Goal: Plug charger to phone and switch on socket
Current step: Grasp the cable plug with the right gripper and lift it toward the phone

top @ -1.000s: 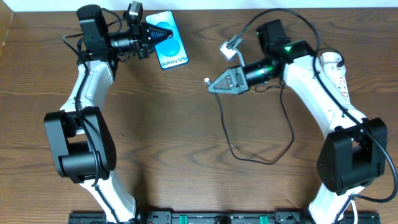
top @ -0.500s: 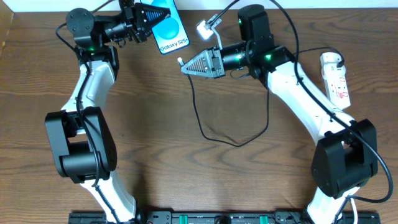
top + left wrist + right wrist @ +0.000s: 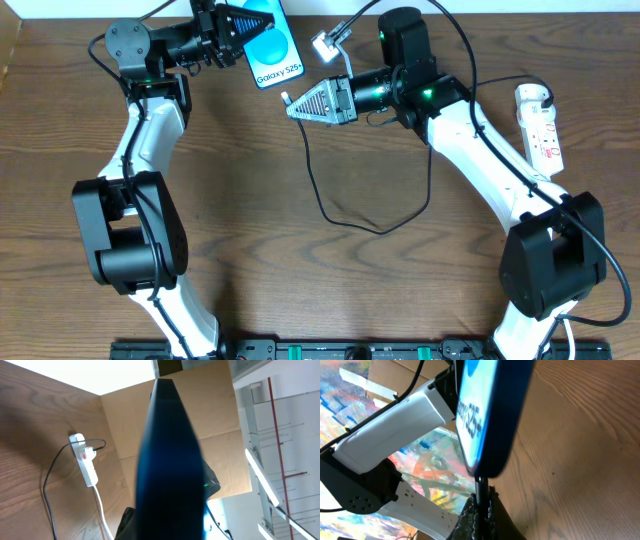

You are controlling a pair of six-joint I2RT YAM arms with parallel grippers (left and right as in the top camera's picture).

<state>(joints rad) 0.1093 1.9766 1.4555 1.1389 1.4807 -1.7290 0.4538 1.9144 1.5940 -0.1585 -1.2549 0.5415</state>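
Jaws of the right gripper [image 3: 294, 107] are shut on the charger [image 3: 313, 170] near its tip. Since a second ago it has swung over the bench [image 3: 250, 200] to just short of the phone [image 3: 278, 60]. Left gripper [image 3: 250, 22] clamps the phone's other end, long axis running roughly crosswise to it, text end toward the tip.

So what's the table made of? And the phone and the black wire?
The table looks like dark wood or wood-look laminate, because grain streaks show. The phone seems glass-fronted, with a glossy blue screen. The charger cable looks like matte rubbery plastic, and it curls in loose loops.
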